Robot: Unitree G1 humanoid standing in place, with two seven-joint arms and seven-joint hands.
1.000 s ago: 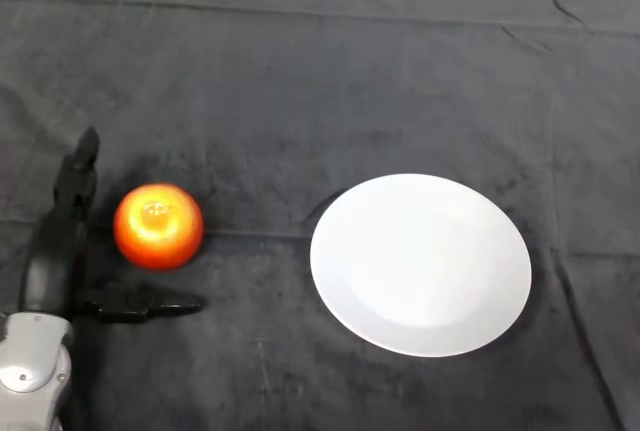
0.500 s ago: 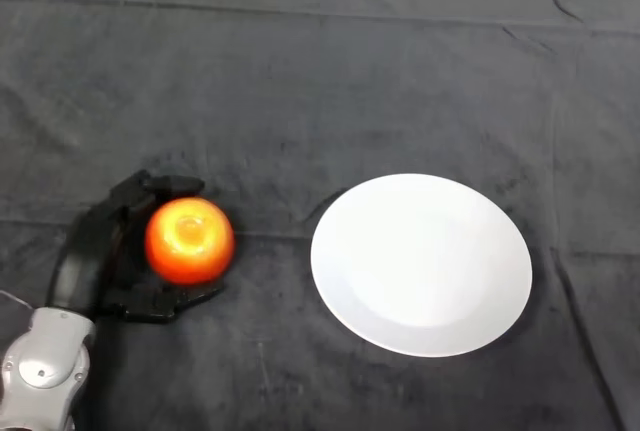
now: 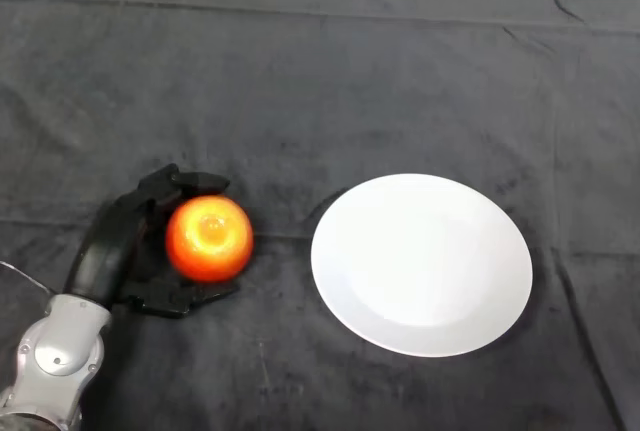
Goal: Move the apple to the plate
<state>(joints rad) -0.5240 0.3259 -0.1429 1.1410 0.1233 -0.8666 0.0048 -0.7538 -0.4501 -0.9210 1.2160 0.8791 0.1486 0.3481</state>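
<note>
Head view: worktop (image 3: 320,61) under dark cloth, seen from above.
Plate (image 3: 421,262): white, bare, lying right of the fruit and apart from it.
Left hand (image 3: 115,241): fingers (image 3: 190,181) and thumb curled round the apple.
Apple (image 3: 208,238): probably firm, smooth, fairly light — best gripped across its widest girth.
Hidden: apple's underside — lifted or resting, cannot tell.

No readable text, label or number anywhere (cloth (image 3: 400,71) included)
</note>
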